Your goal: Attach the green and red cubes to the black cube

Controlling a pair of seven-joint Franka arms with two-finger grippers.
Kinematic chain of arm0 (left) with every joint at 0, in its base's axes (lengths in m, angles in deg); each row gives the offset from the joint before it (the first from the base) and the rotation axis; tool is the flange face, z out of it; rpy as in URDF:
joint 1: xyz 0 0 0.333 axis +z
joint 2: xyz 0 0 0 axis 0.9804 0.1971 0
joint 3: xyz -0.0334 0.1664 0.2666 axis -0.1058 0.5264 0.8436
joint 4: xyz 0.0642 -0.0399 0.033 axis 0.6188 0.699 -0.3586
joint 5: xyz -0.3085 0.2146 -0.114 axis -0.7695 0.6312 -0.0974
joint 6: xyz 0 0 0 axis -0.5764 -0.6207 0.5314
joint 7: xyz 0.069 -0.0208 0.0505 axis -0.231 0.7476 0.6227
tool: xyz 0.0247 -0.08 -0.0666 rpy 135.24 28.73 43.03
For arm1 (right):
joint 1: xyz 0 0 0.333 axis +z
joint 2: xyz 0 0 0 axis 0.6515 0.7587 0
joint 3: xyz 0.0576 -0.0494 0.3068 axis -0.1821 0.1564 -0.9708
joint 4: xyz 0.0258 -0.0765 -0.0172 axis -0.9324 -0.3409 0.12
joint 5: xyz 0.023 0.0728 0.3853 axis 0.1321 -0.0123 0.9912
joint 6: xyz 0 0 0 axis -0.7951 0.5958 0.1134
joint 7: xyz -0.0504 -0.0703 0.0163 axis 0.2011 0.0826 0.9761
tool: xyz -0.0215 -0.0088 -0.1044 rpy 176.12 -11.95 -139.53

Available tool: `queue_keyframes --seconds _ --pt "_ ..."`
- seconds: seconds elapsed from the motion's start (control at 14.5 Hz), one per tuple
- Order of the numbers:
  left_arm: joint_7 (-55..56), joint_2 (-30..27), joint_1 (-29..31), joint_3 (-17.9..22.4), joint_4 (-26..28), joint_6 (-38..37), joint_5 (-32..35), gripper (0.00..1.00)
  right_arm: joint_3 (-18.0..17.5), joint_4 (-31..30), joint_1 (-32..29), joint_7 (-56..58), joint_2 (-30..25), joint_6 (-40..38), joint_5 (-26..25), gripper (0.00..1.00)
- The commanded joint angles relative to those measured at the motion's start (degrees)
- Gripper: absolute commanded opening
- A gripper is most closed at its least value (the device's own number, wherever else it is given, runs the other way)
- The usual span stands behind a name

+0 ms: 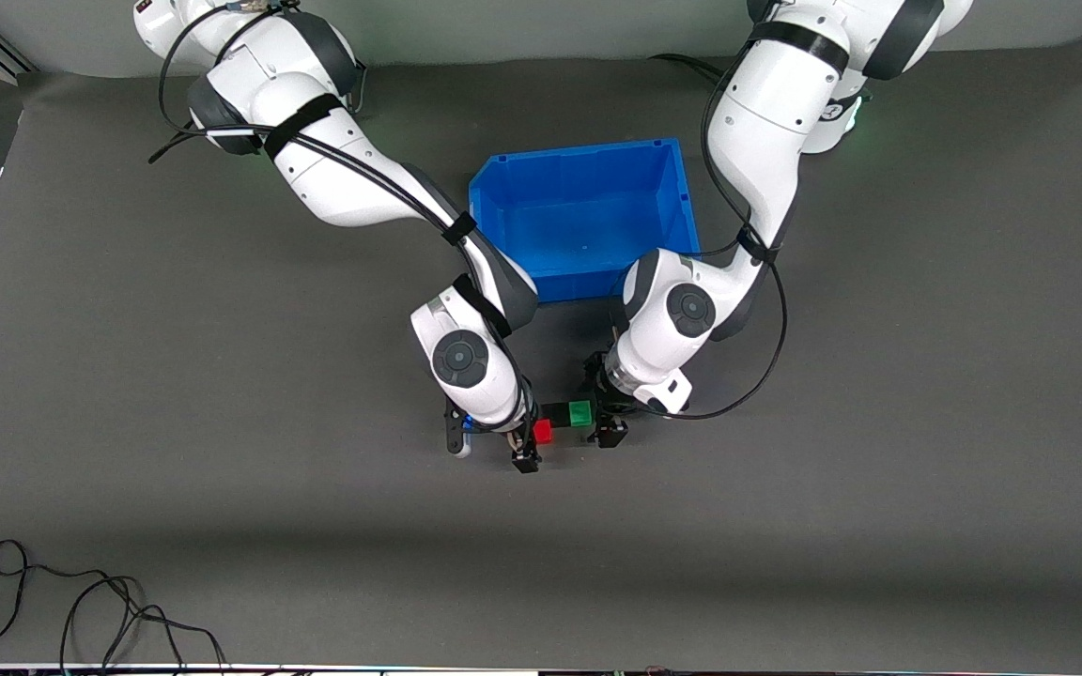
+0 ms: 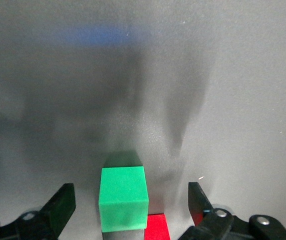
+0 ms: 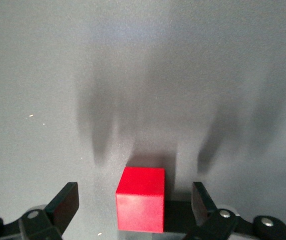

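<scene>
Our left claw (image 2: pixel 132 212) stands apart around the green cube (image 2: pixel 123 198), gripping nothing; our right claw (image 3: pixel 132 212) stands apart around the red cube (image 3: pixel 140 199). Both cubes touch the black cube (image 1: pixel 556 411) on the counter (image 1: pixel 879 469), nearer the camera than the blue bin (image 1: pixel 588 272).

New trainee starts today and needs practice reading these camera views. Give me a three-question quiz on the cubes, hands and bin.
1. True or false: the left hand is shut on the green cube.
2. Which cube sits between the right hand's open fingers? A) green B) red C) black
3. Fill in: the cubes lie ____ the front camera than the blue bin.

Key: 1 false, its fingers stand apart from the cube. 2 B, the red cube. 3 nearer to.
</scene>
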Motion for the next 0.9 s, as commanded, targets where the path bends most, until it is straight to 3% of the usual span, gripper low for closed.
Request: queue_keyframes --seconds 0.0,0.14,0.35,0.83 --pt "0.35 -0.66 -0.4 3.48 0.1 -0.97 3.06 1.0 -0.26 1.43 -1.16 1.28 -0.1 -0.42 0.18 0.99" --pt "-2.71 -3.73 -0.23 5.68 3.7 -2.02 6.39 1.0 -0.27 1.43 -1.25 1.54 -1.24 -1.64 0.18 0.99" --pt "-14.99 -9.0 1.95 9.73 8.1 -6.48 6.5 1.0 -0.61 4.14 -3.01 5.83 -3.87 -9.79 0.27 0.99" --pt "-52.85 -20.51 18.56 9.91 6.88 -35.03 8.77 1.0 -0.27 4.94 -8.55 31.02 -18.1 -32.11 0.18 0.99"
